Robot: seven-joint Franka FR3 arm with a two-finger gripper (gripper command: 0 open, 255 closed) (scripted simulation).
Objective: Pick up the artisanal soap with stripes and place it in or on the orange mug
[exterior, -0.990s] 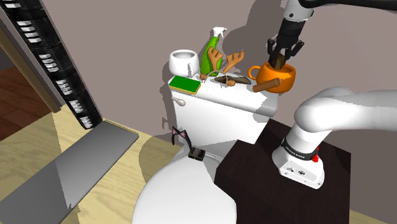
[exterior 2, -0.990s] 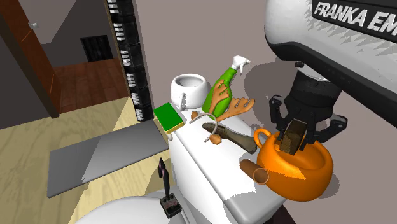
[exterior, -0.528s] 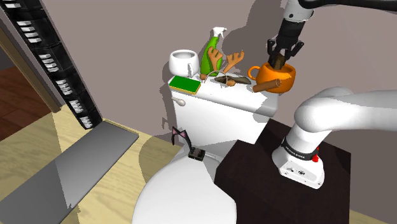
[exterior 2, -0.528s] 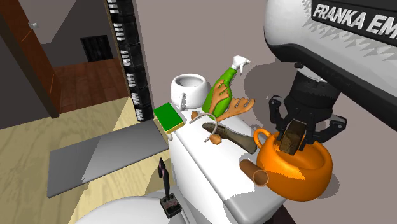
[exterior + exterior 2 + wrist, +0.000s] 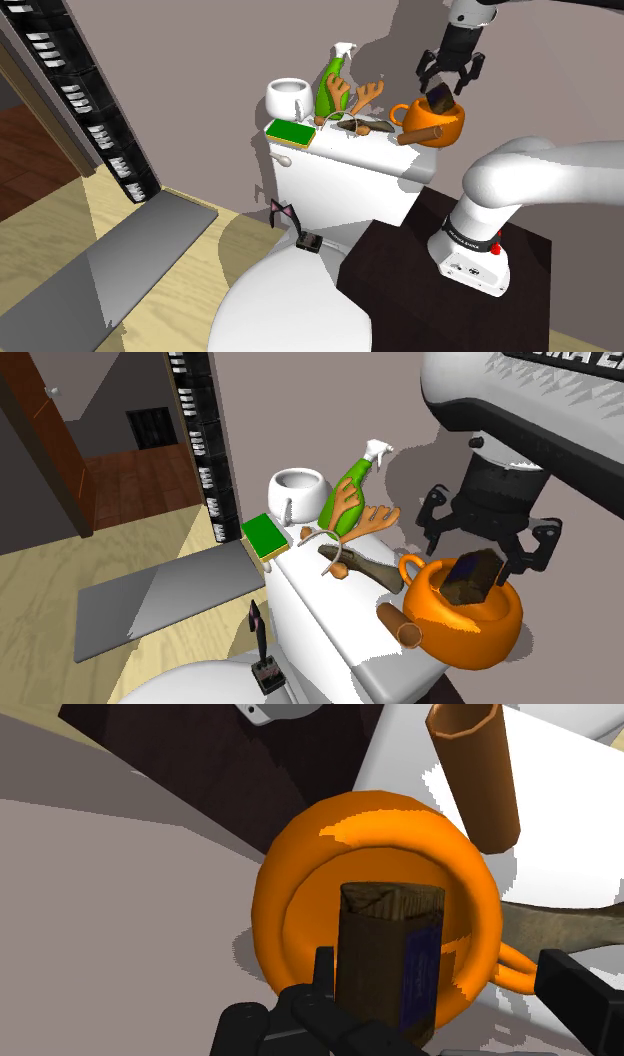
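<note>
Shoulder view: the pincer hangs above the orange mug, fingers spread wide, nothing between them. The soap, a dark block, sits in the mug's mouth, tilted, its top poking above the rim. The mug stands on the white toilet tank, at the end nearest my arm.

Second exterior view: the pincer is open, one finger out to each side, just over the soap. I see no finger on the block. It leans inside the mug. A brown tube lies on the tank against the mug's side.

Wrist view: I look down into the mug. The soap stands on end in it, brown with a blue patch on one face. The pincer stands apart. One finger is close by the block's edge and I cannot tell if they touch. The other finger is well clear.
</note>
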